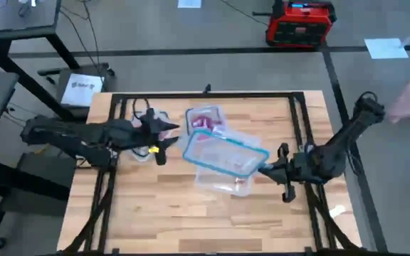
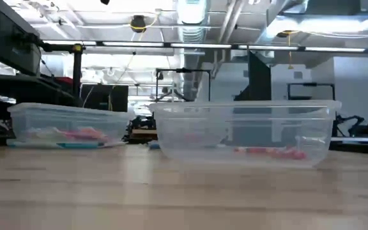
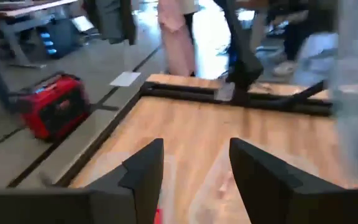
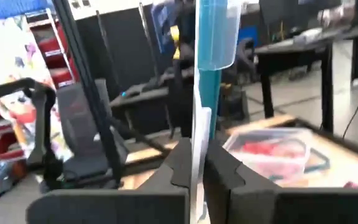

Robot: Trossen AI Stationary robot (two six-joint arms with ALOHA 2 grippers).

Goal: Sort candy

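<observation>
At table height, a clear tub (image 2: 245, 131) fills the right-centre foreground with red candy (image 2: 270, 152) low on its floor, while a second, flatter tub (image 2: 66, 124) at left, farther back, holds a pink-red heap. From overhead, clear containers cluster mid-table, with a tilted, bluish-rimmed lid held above them at centre: one beneath it (image 1: 223, 183) with a few red pieces, and one (image 1: 205, 119) toward the top holding the densest red-pink pile. The right gripper (image 1: 267, 171), right of centre, is clamped shut on the tilted lid's rim, which its wrist camera shows pinched edge-on between the fingers. The left gripper (image 1: 164, 135), left of centre, stands part open and empty, with a sliver of red just below its fingers (image 3: 145, 174). The pieces are too many and too blurred to count. The sweets look light, crinkly and slippery, so a pinch across the wrapper's middle seems best.
</observation>
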